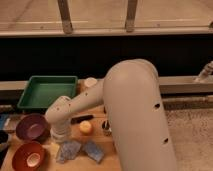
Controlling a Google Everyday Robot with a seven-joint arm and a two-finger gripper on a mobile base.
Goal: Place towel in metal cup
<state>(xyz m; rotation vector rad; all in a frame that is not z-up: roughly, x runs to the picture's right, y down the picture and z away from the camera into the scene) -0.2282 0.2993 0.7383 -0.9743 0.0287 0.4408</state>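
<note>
Green tray (31, 102), purple bowl (31, 126), red-brown bowl (29, 156), blue-grey towel (68, 151) beneath white end effector (61, 137), grey metal cup (106, 125).

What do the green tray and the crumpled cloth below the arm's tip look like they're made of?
The green rectangular tray looks like moulded plastic, smooth and evenly coloured. The crumpled grey-blue towel looks like soft fabric, judging by its folds. The end effector hangs just above it.
</note>
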